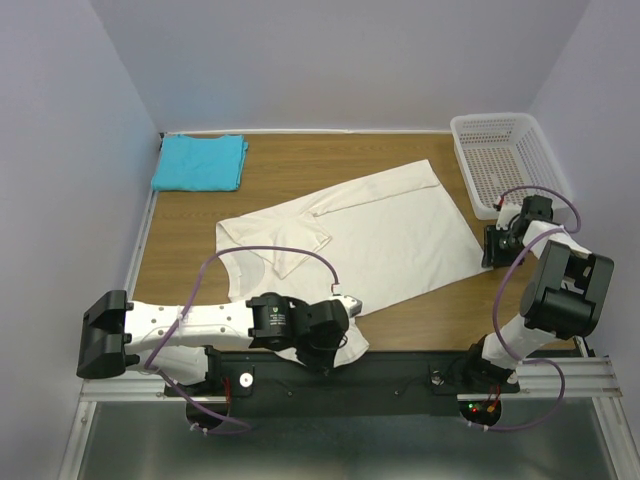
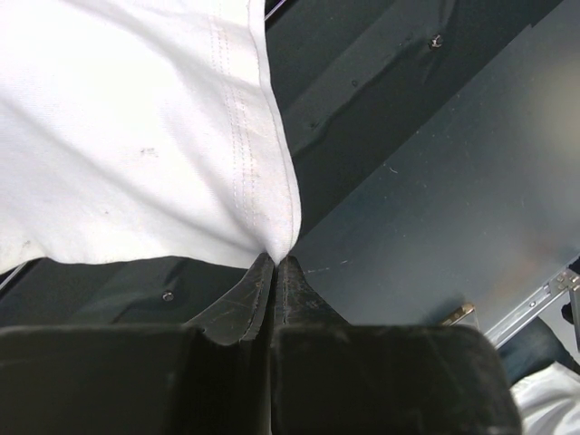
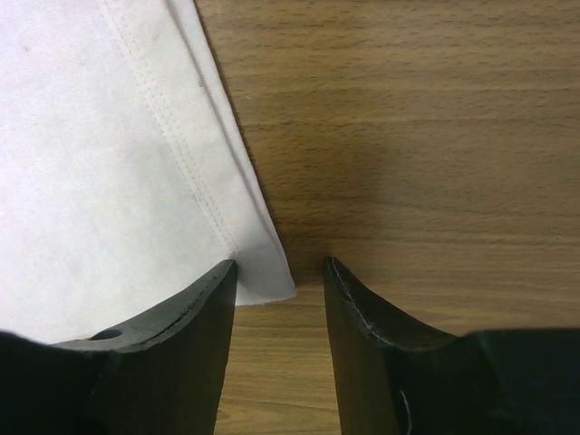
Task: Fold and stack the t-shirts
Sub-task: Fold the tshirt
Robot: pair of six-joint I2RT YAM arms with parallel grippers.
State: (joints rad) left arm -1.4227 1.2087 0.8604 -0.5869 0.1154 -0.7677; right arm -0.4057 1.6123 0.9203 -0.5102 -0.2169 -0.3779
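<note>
Left wrist view: left gripper (image 2: 275, 261) clamped on cream t-shirt (image 2: 136, 136) corner, shirt mostly cut off; right gripper (image 3: 279, 263) apart.

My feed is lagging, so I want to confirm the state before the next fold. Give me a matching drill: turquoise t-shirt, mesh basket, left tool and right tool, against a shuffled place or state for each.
Column one:
1. turquoise t-shirt
2. mesh basket
3. left tool
4. right tool

Column two:
A. open, at a hem corner of the cream-white t-shirt lying on the table
B. far right corner of the table
C. shut on a hem corner of the cream-white t-shirt
D. folded, far left corner of the table

Pairs: 1-D, 2-B, 3-C, 4-A.
</note>
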